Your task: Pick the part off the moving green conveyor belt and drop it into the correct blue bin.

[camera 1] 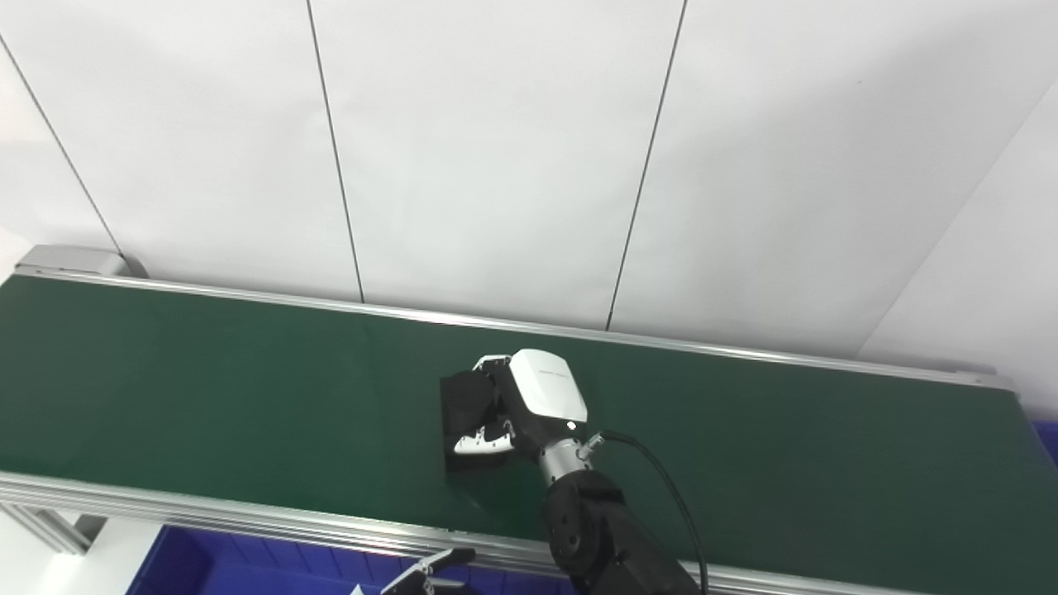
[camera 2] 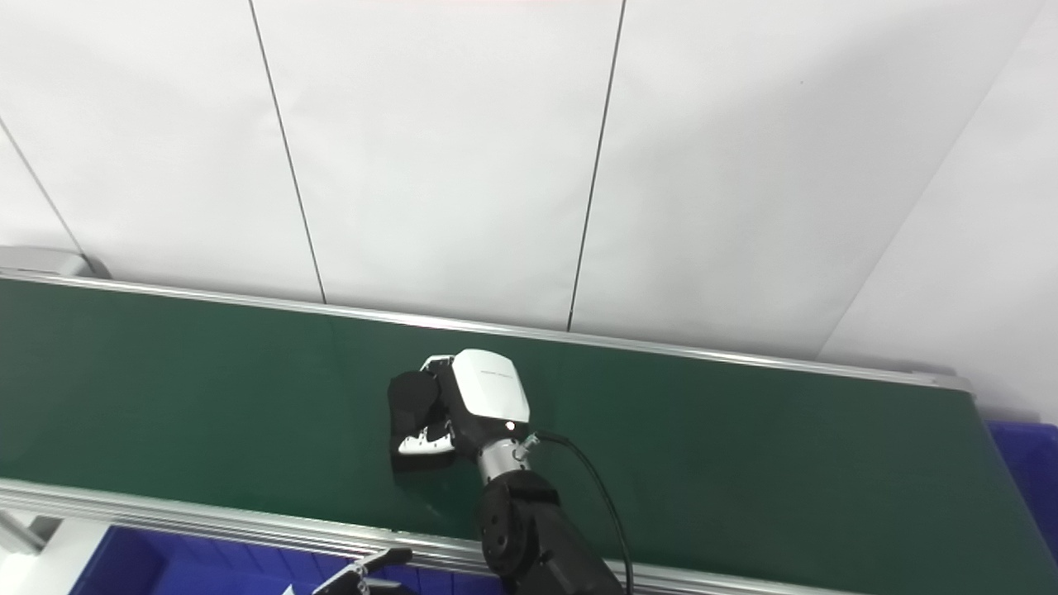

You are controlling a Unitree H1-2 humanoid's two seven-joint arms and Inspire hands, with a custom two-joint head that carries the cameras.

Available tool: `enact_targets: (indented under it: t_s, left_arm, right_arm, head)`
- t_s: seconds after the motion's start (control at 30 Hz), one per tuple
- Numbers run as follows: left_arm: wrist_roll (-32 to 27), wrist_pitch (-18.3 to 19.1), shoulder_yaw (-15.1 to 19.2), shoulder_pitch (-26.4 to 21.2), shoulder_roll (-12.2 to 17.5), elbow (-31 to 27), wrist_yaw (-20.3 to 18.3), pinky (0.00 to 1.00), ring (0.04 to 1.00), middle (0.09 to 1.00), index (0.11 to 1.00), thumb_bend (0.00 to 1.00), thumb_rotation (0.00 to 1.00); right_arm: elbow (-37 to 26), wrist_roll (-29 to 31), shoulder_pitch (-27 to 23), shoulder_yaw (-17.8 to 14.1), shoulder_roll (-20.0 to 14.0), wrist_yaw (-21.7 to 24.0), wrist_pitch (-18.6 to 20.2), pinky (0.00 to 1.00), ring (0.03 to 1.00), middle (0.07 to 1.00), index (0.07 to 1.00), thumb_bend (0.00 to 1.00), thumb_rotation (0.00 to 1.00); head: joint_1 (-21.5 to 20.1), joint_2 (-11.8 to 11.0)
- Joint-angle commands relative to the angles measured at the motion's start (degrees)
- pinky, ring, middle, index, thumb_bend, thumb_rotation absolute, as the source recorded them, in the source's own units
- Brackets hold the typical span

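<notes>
A blue bin (camera 1: 207, 562) sits below the near rail at the left. Mid-belt on the green conveyor (camera 1: 207, 388), the right hand (camera 1: 529, 405) has its fingers clamped around a black part (camera 1: 463, 405). Another blue bin (camera 2: 1025, 463) peeks out far right.

Right hand (camera 1: 529, 405): white glossy back shell with faint grey lettering, black fingers (camera 1: 467, 397), white thumb. Silver metal wrist collar, black jointed forearm (camera 1: 595, 537). Black cable (camera 1: 661, 487) loops off the wrist at 3 o'clock.
</notes>
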Motion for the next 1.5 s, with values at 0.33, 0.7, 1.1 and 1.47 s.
enact_targets:
  t_s: [0.33, 0.7, 1.1, 1.47]
  left_arm:
    - [-1.1, -1.7, 1.3, 1.0, 0.7, -2.6, -0.5, 0.58, 0.646, 0.726, 0.868, 0.94, 0.29]
    - [-7.6, -1.7, 12.6, 2.5, -4.0, -3.0, -17.1, 0.62, 0.680, 0.755, 0.860, 0.91, 0.30]
    - [-9.0, -1.7, 22.1, 2.6, -9.0, -5.5, -29.5, 0.63, 0.695, 0.768, 0.861, 0.90, 0.30]
    - [-7.9, -1.7, 22.7, 1.6, -8.2, -7.3, -30.3, 0.64, 0.715, 0.783, 0.869, 0.87, 0.30]
  right_arm:
    - [-24.8, 0.3, 11.1, -4.4, -6.3, -0.3, -1.5, 0.35, 0.422, 0.494, 0.491, 0.50, 0.15]
    - [-51.0, 2.0, 23.9, -10.5, -12.0, 11.0, 1.5, 0.30, 0.373, 0.456, 0.488, 0.51, 0.14]
    - [-63.3, 5.2, 34.3, -15.8, -17.8, 20.9, 0.0, 0.32, 0.379, 0.454, 0.487, 0.50, 0.14]
    - [-67.1, 13.1, 41.5, -19.8, -29.8, 31.0, -2.3, 0.32, 0.387, 0.453, 0.488, 0.51, 0.13]
  head:
    - [-1.0, 3.8]
    - [-0.1, 7.2]
    - [-2.3, 12.1]
    - [-4.2, 14.7]
